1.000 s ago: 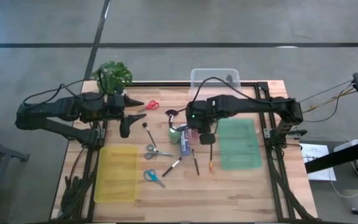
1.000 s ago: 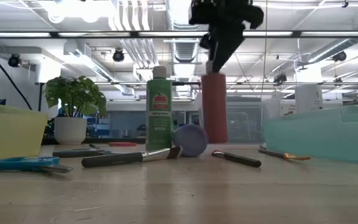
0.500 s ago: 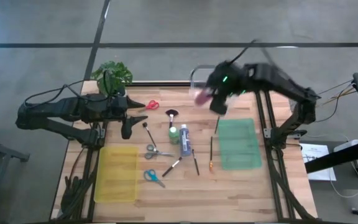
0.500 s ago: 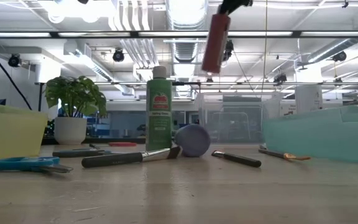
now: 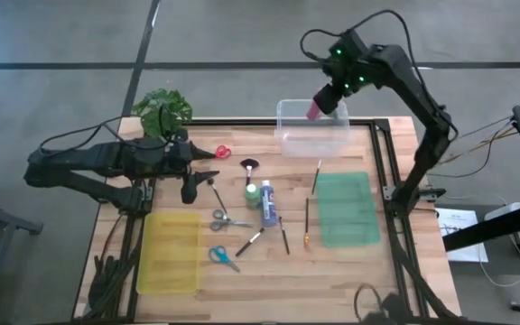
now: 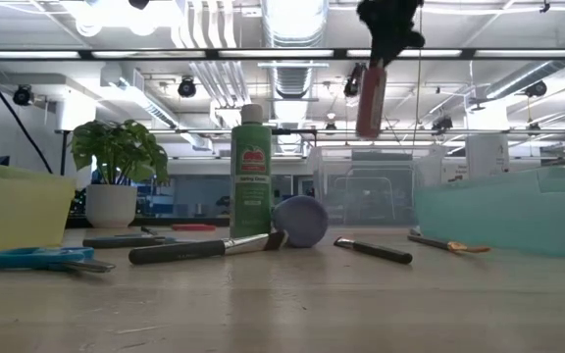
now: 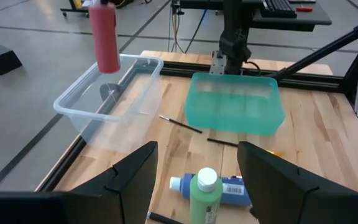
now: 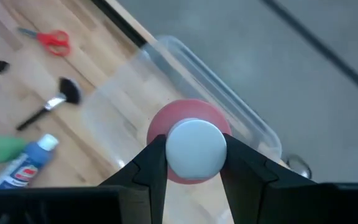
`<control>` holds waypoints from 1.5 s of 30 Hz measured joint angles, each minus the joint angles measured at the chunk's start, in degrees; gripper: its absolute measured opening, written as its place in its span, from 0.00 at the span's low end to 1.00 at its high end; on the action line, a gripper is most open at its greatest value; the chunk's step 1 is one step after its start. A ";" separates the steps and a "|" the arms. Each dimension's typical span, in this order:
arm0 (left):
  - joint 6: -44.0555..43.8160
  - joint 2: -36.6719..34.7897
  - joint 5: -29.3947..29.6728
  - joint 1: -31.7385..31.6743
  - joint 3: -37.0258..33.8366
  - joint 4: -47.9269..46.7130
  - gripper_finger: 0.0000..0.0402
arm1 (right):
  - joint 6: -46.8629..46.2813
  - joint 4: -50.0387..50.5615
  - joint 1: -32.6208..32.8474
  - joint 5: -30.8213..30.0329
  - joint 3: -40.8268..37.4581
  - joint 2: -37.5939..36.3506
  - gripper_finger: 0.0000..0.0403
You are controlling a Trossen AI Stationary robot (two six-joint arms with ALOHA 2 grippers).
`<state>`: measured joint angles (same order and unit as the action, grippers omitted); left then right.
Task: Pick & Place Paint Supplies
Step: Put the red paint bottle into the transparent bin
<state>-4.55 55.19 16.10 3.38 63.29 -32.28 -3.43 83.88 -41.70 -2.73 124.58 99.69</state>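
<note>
Right gripper clamps pink bottle by its cap, clear bin directly below. Left gripper open, idle. Green bottle, blue bottle, brushes, scissors remain on worktop.

A pink white-capped paint bottle hangs upright in the air, pinched by the right claw over the clear plastic bin at the counter's far edge. On the wooden counter a green white-capped bottle stands upright beside a blue white-capped one lying on its side, with thin brushes scattered around them, among them a dark fan-headed one. Red-handled scissors, grey-handled scissors and blue-handled scissors lie flat.
</note>
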 joint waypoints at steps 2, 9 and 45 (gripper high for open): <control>0.01 0.28 0.02 0.00 0.00 1.01 0.58 | 0.58 0.17 -2.04 0.05 -1.60 1.13 0.28; 0.01 1.63 0.03 0.00 0.00 2.21 0.58 | 3.69 -2.96 -5.13 -0.16 -10.01 2.04 0.28; -5.06 3.90 -1.36 0.72 0.00 5.72 0.58 | 2.56 -28.63 -7.95 2.94 -37.21 0.01 0.28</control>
<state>-9.61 59.09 14.74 4.10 63.29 -26.57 -0.86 55.24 -49.65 0.21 87.37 99.70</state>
